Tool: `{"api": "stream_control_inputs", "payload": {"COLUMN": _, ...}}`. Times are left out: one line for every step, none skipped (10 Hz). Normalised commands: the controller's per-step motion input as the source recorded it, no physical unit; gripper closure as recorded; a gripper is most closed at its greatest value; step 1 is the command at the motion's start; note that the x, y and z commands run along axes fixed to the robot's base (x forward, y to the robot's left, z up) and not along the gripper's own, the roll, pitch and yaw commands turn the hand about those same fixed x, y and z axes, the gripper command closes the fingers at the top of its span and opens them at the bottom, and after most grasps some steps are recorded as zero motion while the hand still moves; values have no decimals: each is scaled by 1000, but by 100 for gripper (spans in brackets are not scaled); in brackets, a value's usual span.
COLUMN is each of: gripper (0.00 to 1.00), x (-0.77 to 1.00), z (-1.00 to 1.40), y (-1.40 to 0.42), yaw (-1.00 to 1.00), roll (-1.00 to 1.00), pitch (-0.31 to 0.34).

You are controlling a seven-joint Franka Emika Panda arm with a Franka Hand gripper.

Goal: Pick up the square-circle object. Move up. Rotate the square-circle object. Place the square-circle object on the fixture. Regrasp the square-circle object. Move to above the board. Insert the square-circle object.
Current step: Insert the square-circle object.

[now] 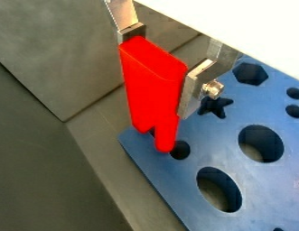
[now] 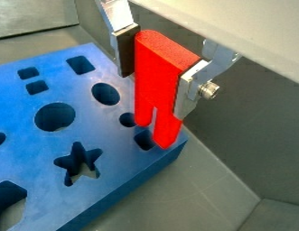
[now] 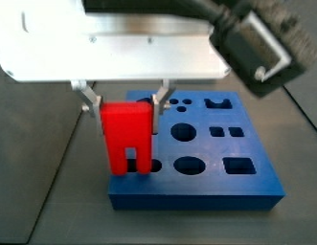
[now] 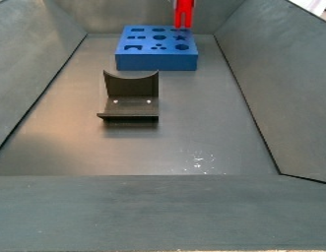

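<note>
gripper (image 2: 158, 63) pinching red square-circle object (image 2: 160, 86) – legs at blue board (image 2: 67, 135) edge holes

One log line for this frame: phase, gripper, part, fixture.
phase: insert | gripper: shut on red block, over board edge | legs at holes | fixture: bare

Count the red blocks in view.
1. The square-circle object sits between the end effector's fingers at the board's edge, legs pointing down. None lies on the fixture; the arm may hide others.
</note>
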Motion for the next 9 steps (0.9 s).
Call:
{"api": "stream_control_inputs", "payload": {"gripper": 100, "x": 0, "z": -43, "y": -3, "yaw": 0, "roll": 27, "pitch": -16}}
{"api": "stream_control_inputs", "payload": {"gripper": 100, "x": 69, "z": 0, "y": -46, "yaw": 0, "roll": 114, "pitch": -73}}
{"api": "stream_control_inputs", "payload": {"gripper": 100, "x": 57, "z": -11, "y": 0, "yaw": -9, "roll": 110, "pitch": -120}}
{"api": "stream_control_inputs", "payload": {"gripper": 100, "x": 171, "z": 0, "y": 0, "yaw": -14, "roll": 136, "pitch": -103}}
{"api": "stream_control_inputs", "payload": {"gripper": 100, "x": 106, "z": 0, "y": 0, "yaw": 0, "roll": 176, "pitch": -121}}
{"api": "stream_control_inputs", "payload": {"gripper": 100, "x": 109, "z": 0, "y": 0, "yaw": 0, "roll": 114, "pitch": -74}}
{"api": "stream_control_inputs", "payload": {"gripper": 100, "x": 31, "z": 0, "y": 0, "yaw": 0, "roll": 143, "pitch": -59}}
{"api": "stream_control_inputs", "payload": {"gripper": 100, "x": 0, "z": 0, "y": 54, "yaw": 0, "roll": 140, "pitch": -41}}
{"api": "stream_control_inputs", "payload": {"gripper": 100, "x": 0, "z": -40, "y": 20, "yaw": 0, "roll": 146, "pitch": -23}}
